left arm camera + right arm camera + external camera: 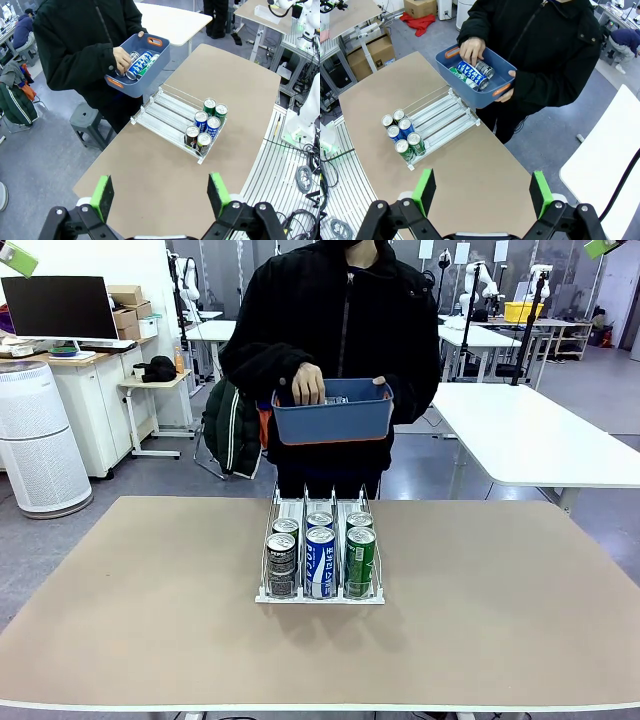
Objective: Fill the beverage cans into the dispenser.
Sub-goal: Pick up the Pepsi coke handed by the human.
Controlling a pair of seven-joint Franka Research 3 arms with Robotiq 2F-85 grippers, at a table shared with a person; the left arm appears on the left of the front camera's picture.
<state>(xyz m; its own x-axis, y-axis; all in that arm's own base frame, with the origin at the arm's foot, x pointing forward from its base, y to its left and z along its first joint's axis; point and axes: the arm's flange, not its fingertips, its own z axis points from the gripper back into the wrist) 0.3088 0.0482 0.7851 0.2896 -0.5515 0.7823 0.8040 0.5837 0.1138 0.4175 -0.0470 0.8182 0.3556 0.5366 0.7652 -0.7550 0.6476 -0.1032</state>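
The rack (320,597) sits at the middle of the table (130,620). From the front, six cans (320,558) stand upright at its 6 o'clock end, two to a lane: black at 9 o'clock, blue-and-white in the middle, green at 3 o'clock. The far halves of the lanes are bare.

At 12 o'clock from the rack, past the far table edge, a person holds a blue tub (333,420) at the waist. Its front wall hides most of what lies inside. The wrist views look down into it: loose cans (471,73) lie there on their sides, blue-and-white and green among them. One hand (471,50) reaches in onto them, and the other hand (507,94) grips the tub's rim.

The left gripper (160,192) hangs high over the table toward 9 o'clock of the rack, its jaws spread wide with nothing between them. The right gripper (482,192) hangs likewise toward 3 o'clock, fingers parted and empty.
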